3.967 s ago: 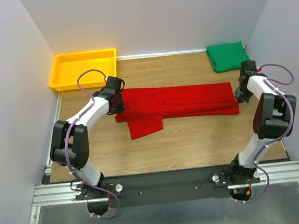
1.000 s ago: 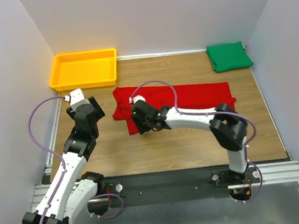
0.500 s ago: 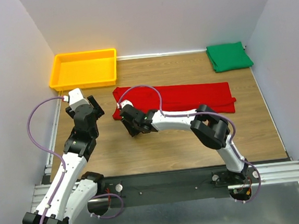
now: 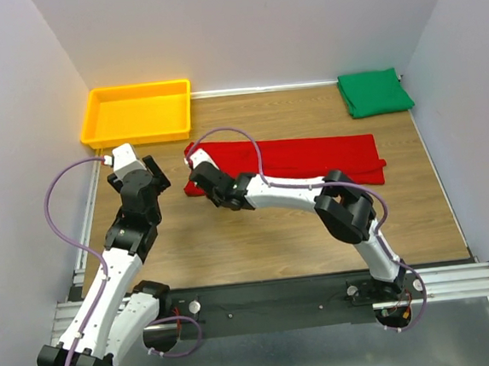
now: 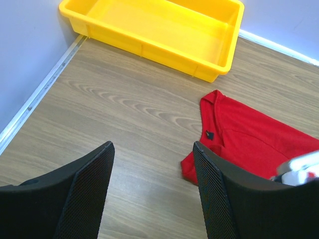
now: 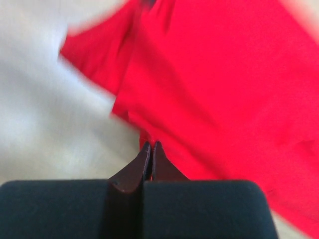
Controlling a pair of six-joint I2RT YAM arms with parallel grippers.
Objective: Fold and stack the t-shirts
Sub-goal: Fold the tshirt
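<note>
The red t-shirt (image 4: 311, 156) lies in a long folded strip across the middle of the table; its collar end shows in the left wrist view (image 5: 239, 144). My right gripper (image 4: 202, 181) reaches across to that left end and is shut on a pinch of red cloth (image 6: 151, 145). The green t-shirt (image 4: 374, 92) sits folded in the far right corner. To the left of the red t-shirt, my left gripper (image 4: 156, 175) hangs above bare wood, open and empty (image 5: 152, 145).
A yellow tray (image 4: 93, 119) stands at the back left, also in the left wrist view (image 5: 219, 67). Walls close in the table on the left, back and right. The right arm's white links (image 4: 288, 192) stretch low over the wood in front of the red t-shirt.
The right gripper slid left along the red t-shirt's near edge and shut on the cloth. The sleeve that stuck out toward the front is drawn in. The left arm rose, moved left and opened its gripper.
</note>
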